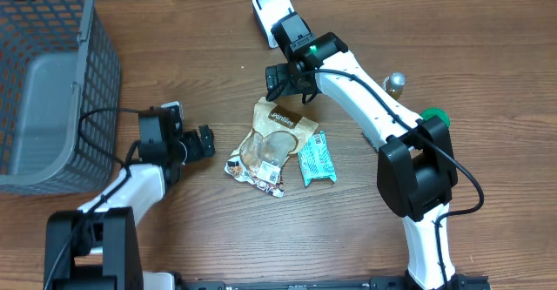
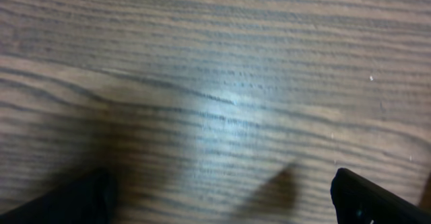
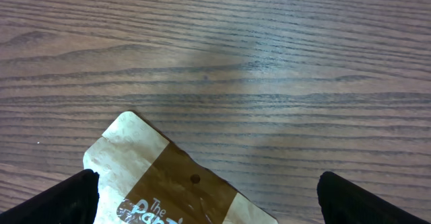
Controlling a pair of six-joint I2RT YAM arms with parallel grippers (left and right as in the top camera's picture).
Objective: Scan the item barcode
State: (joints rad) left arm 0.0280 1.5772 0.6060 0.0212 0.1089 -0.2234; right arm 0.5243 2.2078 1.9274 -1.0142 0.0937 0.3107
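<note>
A tan and brown snack pouch lies flat in the middle of the table, with a teal wrapped bar just to its right. My right gripper hangs open over the pouch's top edge. In the right wrist view the pouch's brown band lies between the two spread black fingertips, untouched. My left gripper stands open to the left of the pouch, over bare wood, with nothing between its fingers. A barcode shows in the overhead view.
A grey mesh basket fills the far left. A white device sits at the back edge behind the right arm. A small bottle top and a green object lie to the right.
</note>
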